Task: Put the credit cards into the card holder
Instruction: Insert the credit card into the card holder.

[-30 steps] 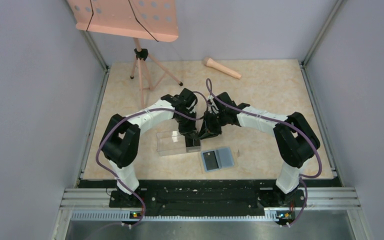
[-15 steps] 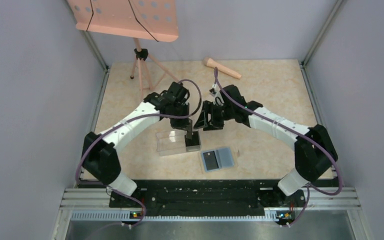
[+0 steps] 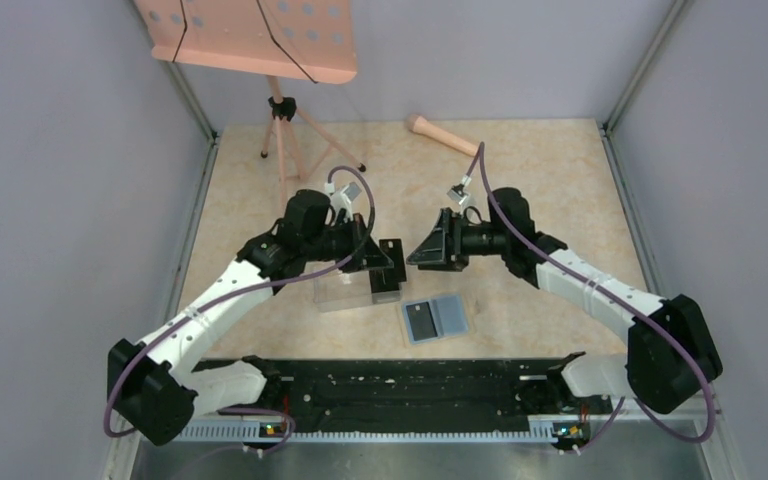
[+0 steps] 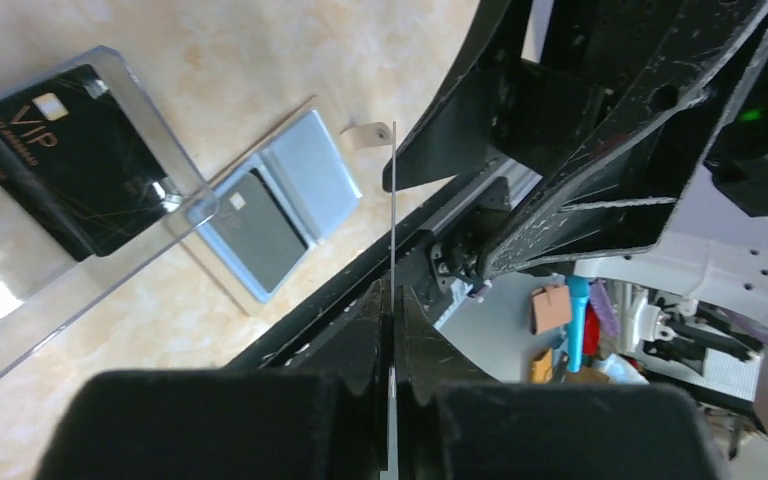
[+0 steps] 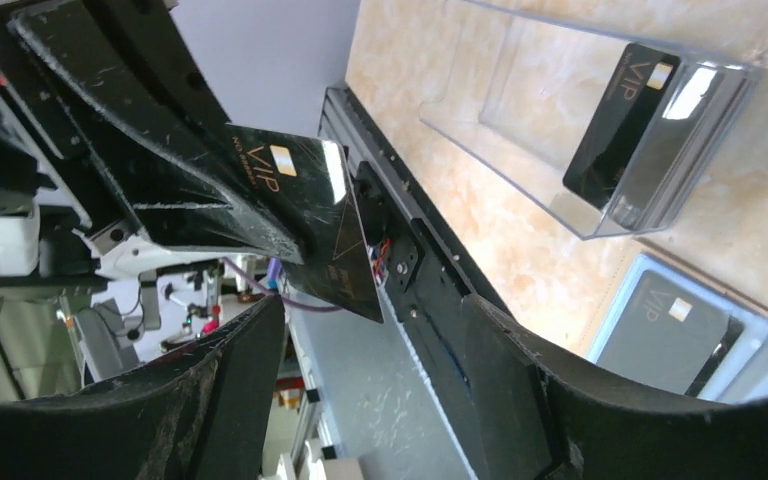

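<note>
My left gripper (image 3: pixel 378 258) (image 4: pixel 392 300) is shut on a black VIP credit card (image 5: pixel 310 215), held above the table and seen edge-on as a thin line (image 4: pixel 393 200) in the left wrist view. My right gripper (image 3: pixel 428 250) (image 5: pixel 378 345) faces it, open, with nothing between its fingers; the card's corner hangs just short of them. The card holder (image 3: pixel 436 318) (image 4: pixel 278 200) (image 5: pixel 680 330) lies open on the table, light blue inside, with a dark card in one half. Another black card (image 3: pixel 387 284) (image 4: pixel 70 160) (image 5: pixel 620 125) lies in the clear box.
The long clear plastic box (image 3: pixel 340 286) lies left of the card holder, under the left gripper. A pink music stand (image 3: pixel 280 130) and a pink microphone (image 3: pixel 443 135) are at the back. A black rail (image 3: pixel 400 385) runs along the near edge.
The right gripper has opened and risen. The left gripper has shut on the black card, risen from the box end and turned toward the right gripper.
</note>
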Robot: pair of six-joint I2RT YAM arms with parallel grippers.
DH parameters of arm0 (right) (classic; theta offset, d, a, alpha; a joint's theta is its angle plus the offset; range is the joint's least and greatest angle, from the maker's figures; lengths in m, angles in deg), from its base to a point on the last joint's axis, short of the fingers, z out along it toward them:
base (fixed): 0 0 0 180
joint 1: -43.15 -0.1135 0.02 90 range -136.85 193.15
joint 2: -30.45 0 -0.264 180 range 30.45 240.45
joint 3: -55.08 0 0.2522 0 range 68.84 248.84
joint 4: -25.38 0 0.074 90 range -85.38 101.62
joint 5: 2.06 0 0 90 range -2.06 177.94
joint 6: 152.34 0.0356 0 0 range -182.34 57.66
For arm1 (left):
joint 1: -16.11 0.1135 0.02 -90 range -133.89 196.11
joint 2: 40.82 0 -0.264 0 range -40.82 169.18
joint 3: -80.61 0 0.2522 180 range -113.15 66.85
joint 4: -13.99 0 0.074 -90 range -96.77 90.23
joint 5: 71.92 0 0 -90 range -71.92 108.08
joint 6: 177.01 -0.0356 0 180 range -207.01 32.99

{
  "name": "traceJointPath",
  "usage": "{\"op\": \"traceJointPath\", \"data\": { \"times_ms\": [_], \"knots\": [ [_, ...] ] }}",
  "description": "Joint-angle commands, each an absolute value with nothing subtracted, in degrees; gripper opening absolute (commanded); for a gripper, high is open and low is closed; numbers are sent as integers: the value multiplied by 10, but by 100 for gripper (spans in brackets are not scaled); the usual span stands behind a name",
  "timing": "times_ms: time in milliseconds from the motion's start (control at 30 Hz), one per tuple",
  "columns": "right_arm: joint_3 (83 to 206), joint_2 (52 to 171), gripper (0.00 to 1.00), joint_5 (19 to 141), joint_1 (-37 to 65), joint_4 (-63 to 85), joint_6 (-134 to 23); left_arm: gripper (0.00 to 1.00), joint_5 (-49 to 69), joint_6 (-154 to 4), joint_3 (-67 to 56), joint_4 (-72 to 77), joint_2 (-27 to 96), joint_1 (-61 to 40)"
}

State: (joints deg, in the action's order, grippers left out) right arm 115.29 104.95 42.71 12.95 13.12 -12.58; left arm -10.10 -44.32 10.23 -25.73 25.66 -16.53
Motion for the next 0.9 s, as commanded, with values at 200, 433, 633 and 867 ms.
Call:
{"op": "traceJointPath", "data": {
  "times_ms": [200,433,633,867],
  "knots": [
    [1150,1041,63,431,130,85,-164,0,-158,-415,196,-210,216,-165],
    [1170,1088,62,466,130,27,-195,0,-163,-486,268,-301,219,-168],
    [1191,1125,62,480,129,8,-210,0,-103,-507,296,-362,254,-167],
    [1209,1133,65,541,132,-54,-245,0,-12,-512,272,-393,334,-154]
  ]
}}
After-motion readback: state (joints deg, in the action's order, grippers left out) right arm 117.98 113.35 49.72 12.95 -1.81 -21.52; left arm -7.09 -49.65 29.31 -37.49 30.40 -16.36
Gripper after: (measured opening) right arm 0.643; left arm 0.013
